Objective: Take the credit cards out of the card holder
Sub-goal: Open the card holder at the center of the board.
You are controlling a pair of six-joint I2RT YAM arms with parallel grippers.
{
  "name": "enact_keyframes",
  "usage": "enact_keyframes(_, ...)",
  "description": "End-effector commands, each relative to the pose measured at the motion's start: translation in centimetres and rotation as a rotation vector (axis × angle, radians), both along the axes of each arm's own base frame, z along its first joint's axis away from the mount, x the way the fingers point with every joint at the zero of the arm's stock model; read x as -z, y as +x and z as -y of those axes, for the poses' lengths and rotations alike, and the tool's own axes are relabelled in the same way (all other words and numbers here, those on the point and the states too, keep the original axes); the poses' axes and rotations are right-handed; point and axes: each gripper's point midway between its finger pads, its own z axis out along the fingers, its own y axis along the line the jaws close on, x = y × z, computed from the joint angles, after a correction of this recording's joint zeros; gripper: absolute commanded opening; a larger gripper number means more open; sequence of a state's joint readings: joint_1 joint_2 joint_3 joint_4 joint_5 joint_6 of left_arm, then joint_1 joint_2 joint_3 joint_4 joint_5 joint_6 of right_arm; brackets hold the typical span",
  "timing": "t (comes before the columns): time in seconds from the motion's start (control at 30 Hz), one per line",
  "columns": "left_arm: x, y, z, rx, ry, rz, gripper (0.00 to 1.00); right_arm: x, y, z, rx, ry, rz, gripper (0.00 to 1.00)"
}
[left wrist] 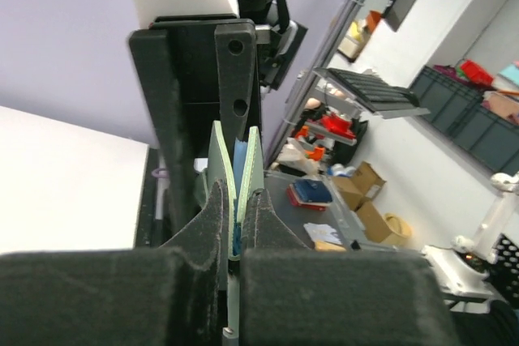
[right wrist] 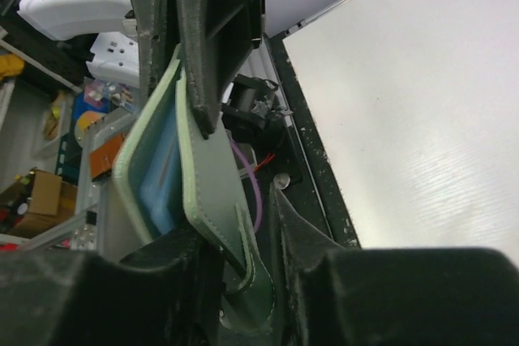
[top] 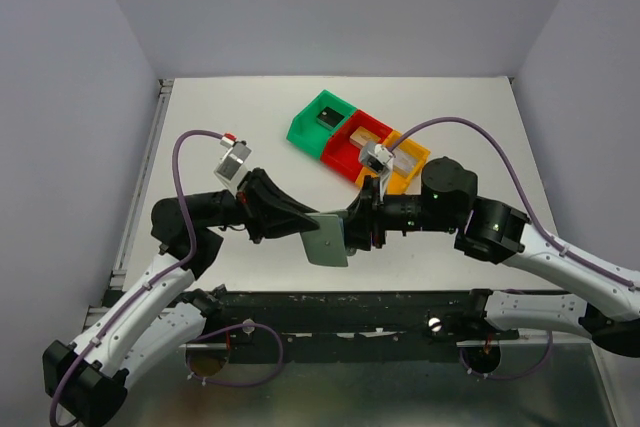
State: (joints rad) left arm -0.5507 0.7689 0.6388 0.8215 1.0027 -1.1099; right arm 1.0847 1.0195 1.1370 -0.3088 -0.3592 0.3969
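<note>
**A:** Where is the holder point(top: 328, 239)?

**B:** Up off the desk point(top: 220, 117), hanging between the two arms near the front edge. The bins are well behind it.

**A:** Who has it?

**B:** The left jaws are closed tight on it. In the left wrist view the two pads pinch its lower edge, and the panels point(left wrist: 253, 160) spread above them in a narrow V with blue showing in between.

**A:** And the right jaws?

**B:** They're partly closed around the other side. In the right wrist view one panel point(right wrist: 212, 192) dips down between the fingers. It lies close against the left finger, and a sliver of gap shows at the right one. I cannot tell whether they actually grip it.

**A:** Any cards out?

**B:** A black card point(top: 327, 117) lies in the green bin point(top: 303, 130) and a tan card point(top: 365, 135) in the red bin point(top: 338, 157). The right wrist partly covers the orange bin point(top: 417, 153).
</note>
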Motion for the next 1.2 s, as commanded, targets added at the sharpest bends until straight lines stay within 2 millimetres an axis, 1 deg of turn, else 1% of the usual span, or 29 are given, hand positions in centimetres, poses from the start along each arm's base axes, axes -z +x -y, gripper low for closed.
enact_keyframes(0.0,0.3,1.7,0.0,-0.127,0.000,0.012,0.23,-1.4,-0.8,-0.3,-0.042,0.042,-0.008,0.28)
enact_keyframes(0.1,1.6,3.8,-0.4,-0.277,0.068,-0.026,0.44,-1.4,-0.5,0.1,-0.017,0.035,-0.010,0.20)
enact_keyframes(0.17,2.5,5.2,-0.8,-0.374,0.100,-0.058,0.64,-1.2,-0.3,0.2,-0.003,0.028,-0.014,0.11)
enact_keyframes(0.2,2.8,5.6,-1.0,-0.402,0.106,-0.078,0.72,-1.0,-0.3,0.2,0.001,0.023,-0.021,0.06)
enact_keyframes(0.23,3.1,6.0,-1.3,-0.435,0.108,-0.100,0.89,-0.9,-0.3,0.2,0.007,0.017,-0.024,0.00)
enact_keyframes(0.27,3.3,6.2,-1.6,-0.461,0.100,-0.119,0.99,-0.7,-0.1,0.2,0.016,0.012,-0.033,0.00)
enact_keyframes(0.37,4.2,6.8,-2.5,-0.533,0.064,-0.159,0.99,-0.1,0.5,0.3,0.064,-0.003,-0.056,0.00)
enact_keyframes(0.47,4.4,5.9,-2.9,-0.519,-0.008,-0.143,0.99,0.6,1.7,0.6,0.143,-0.026,-0.080,0.00)
enact_keyframes(0.57,4.9,5.2,-2.8,-0.471,-0.039,-0.162,0.99,1.5,2.7,0.7,0.217,-0.055,-0.112,0.00)
enact_keyframes(0.67,5.7,5.2,-2.6,-0.455,-0.022,-0.203,0.99,2.3,3.3,0.5,0.255,-0.076,-0.147,0.00)
enact_keyframes(0.8,5.6,4.9,-2.6,-0.446,-0.021,-0.198,0.99,3.3,3.8,0.1,0.284,-0.099,-0.182,0.00)
enact_keyframes(0.97,5.4,4.5,-2.9,-0.451,-0.022,-0.176,0.99,4.6,4.5,0.3,0.347,-0.148,-0.219,0.00)
enact_keyframes(1.1,6.0,4.5,-2.6,-0.438,0.002,-0.178,0.99,5.0,4.9,0.2,0.368,-0.158,-0.237,0.00)
enact_keyframes(1.17,6.4,4.4,-2.4,-0.428,0.020,-0.182,0.97,5.3,5.1,0.4,0.389,-0.177,-0.243,0.00)
